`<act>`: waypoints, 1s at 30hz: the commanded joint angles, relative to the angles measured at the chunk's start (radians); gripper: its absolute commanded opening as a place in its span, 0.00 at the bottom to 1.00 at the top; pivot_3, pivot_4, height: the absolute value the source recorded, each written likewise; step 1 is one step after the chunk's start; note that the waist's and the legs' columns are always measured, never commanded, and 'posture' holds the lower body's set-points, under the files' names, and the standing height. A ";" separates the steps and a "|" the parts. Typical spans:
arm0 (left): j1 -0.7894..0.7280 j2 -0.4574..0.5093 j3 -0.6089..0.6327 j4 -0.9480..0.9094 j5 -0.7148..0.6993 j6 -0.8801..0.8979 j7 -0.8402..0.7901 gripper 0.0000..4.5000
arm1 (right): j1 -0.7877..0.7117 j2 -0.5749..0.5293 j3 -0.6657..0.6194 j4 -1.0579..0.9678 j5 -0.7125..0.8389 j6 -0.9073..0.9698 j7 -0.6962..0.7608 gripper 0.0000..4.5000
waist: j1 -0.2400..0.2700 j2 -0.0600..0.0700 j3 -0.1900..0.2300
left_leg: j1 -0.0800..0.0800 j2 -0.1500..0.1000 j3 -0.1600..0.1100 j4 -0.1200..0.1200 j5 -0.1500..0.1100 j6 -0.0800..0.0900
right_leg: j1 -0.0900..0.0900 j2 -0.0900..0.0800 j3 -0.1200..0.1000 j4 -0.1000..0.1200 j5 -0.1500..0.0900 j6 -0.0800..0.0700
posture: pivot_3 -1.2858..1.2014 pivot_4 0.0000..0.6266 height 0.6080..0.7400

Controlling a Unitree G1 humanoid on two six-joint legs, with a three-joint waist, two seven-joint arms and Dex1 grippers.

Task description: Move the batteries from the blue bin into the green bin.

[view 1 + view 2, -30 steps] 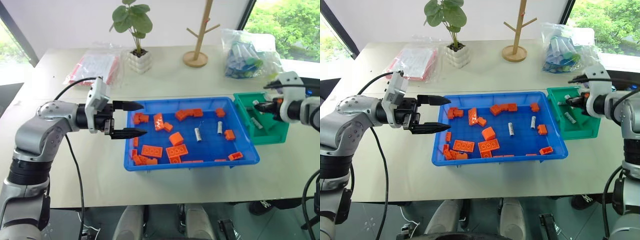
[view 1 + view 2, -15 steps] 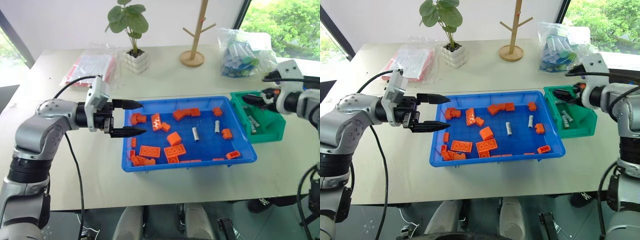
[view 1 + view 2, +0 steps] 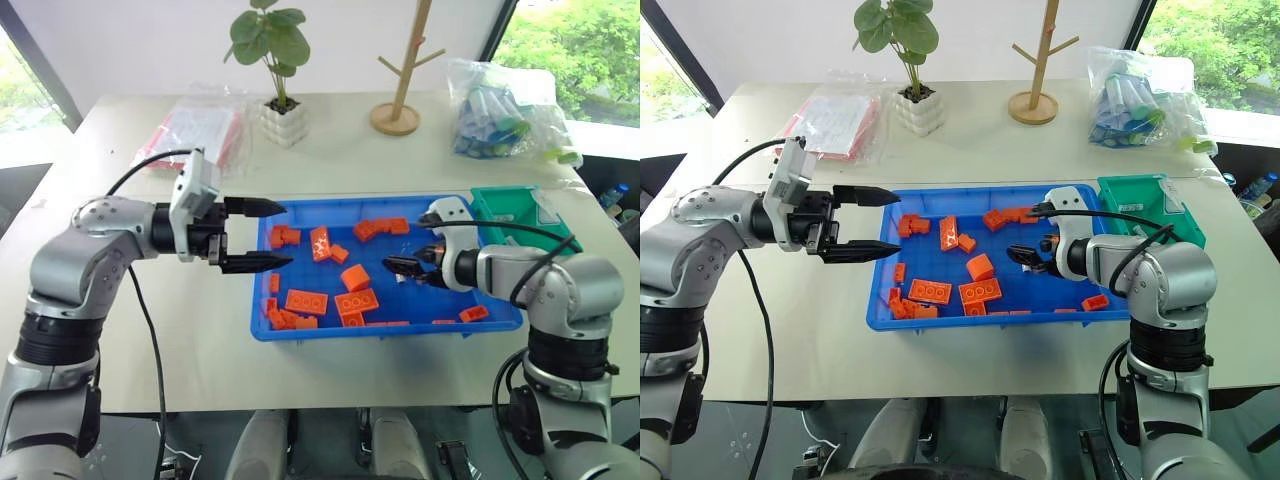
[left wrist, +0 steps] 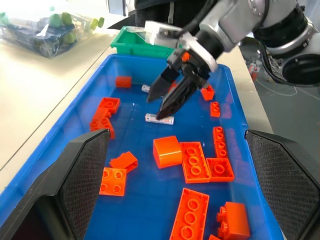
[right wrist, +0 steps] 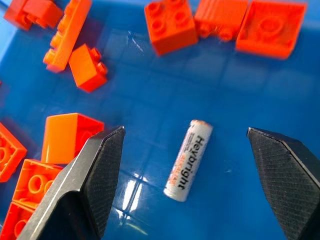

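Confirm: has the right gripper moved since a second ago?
Yes. The right gripper left the green bin and now hangs open over a battery inside the blue bin.

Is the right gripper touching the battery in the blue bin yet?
Apart. In the right wrist view, the battery lies flat on the blue bin floor, with bare blue showing between it and each finger of the open right gripper.

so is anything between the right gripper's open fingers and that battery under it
No. In the right wrist view the battery lies alone on bare blue bin floor between the right gripper's open fingers; bricks sit off aside.
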 commanded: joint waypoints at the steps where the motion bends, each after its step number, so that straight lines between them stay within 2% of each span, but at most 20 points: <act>1: -0.017 0.009 0.028 -0.020 -0.016 0.002 0.005 1.00 | 0.014 0.012 -0.006 -0.005 -0.014 -0.047 -0.018 0.89 | -0.001 0.000 0.000 | 0.000 0.000 0.000 0.000 0.000 0.000 | 0.000 0.000 0.000 0.000 0.000 0.000 | 0.52 0.24 0.64; 5: -0.021 0.009 0.030 -0.018 -0.015 0.001 0.010 1.00 | 0.076 0.032 0.036 -0.001 -0.022 -0.086 -0.028 0.89 | -0.001 0.000 0.000 | 0.000 0.000 0.001 0.000 0.000 0.000 | 0.000 0.000 0.000 0.000 0.000 0.000 | 0.52 0.24 0.64; 9: -0.024 0.008 0.027 -0.014 -0.009 -0.003 0.014 1.00 | 0.103 0.042 0.055 -0.005 -0.030 -0.114 -0.034 0.48 | -0.004 0.000 0.000 | 0.001 0.000 0.000 0.000 0.000 0.000 | 0.001 0.000 0.000 0.000 0.000 0.000 | 0.52 0.24 0.64; 10: -0.025 0.007 0.026 -0.013 -0.008 -0.005 0.014 1.00 | 0.104 0.038 0.059 -0.005 -0.031 -0.118 -0.034 0.34 | -0.005 0.000 0.000 | 0.001 0.000 0.000 0.000 0.000 0.000 | 0.001 0.000 0.000 0.000 0.000 0.000 | 0.52 0.24 0.64; 12: -0.031 0.004 0.023 -0.008 -0.005 -0.007 0.015 1.00 | 0.089 0.022 0.053 -0.003 -0.025 -0.112 -0.027 0.13 | -0.006 0.000 0.000 | 0.001 0.000 0.000 0.000 0.000 0.000 | 0.001 0.001 0.000 0.000 0.000 0.000 | 0.52 0.24 0.64; 17: -0.033 0.001 0.019 -0.004 0.000 -0.013 0.015 1.00 | -0.029 -0.068 -0.047 0.026 0.002 -0.073 0.016 0.13 | -0.005 0.000 0.000 | 0.001 0.000 0.000 0.000 0.000 0.000 | 0.001 0.000 0.000 0.000 0.000 0.000 | 0.52 0.24 0.64; 23: -0.033 -0.002 0.014 0.004 0.003 -0.021 0.010 1.00 | -0.178 -0.310 -0.125 0.210 -0.026 -0.160 0.077 0.13 | 0.003 0.000 0.000 | 0.001 0.000 0.001 0.000 0.000 0.000 | 0.001 0.001 0.000 0.000 0.000 0.000 | 0.52 0.24 0.64; 27: -0.037 -0.009 0.008 0.016 0.009 -0.032 0.005 1.00 | -0.162 -0.443 -0.127 0.338 -0.065 -0.243 0.107 0.13 | 0.001 0.000 0.000 | 0.000 -0.001 0.003 -0.001 0.000 0.000 | 0.001 0.000 0.000 -0.001 0.000 0.000 | 0.52 0.24 0.64; 30: -0.043 -0.020 0.003 0.023 0.013 -0.038 0.004 1.00 | -0.111 -0.468 -0.137 0.366 -0.065 -0.267 0.122 0.13 | -0.001 0.000 0.000 | 0.000 0.000 0.004 -0.001 0.000 0.000 | 0.001 0.000 0.000 -0.001 0.000 0.000 | 0.52 0.24 0.64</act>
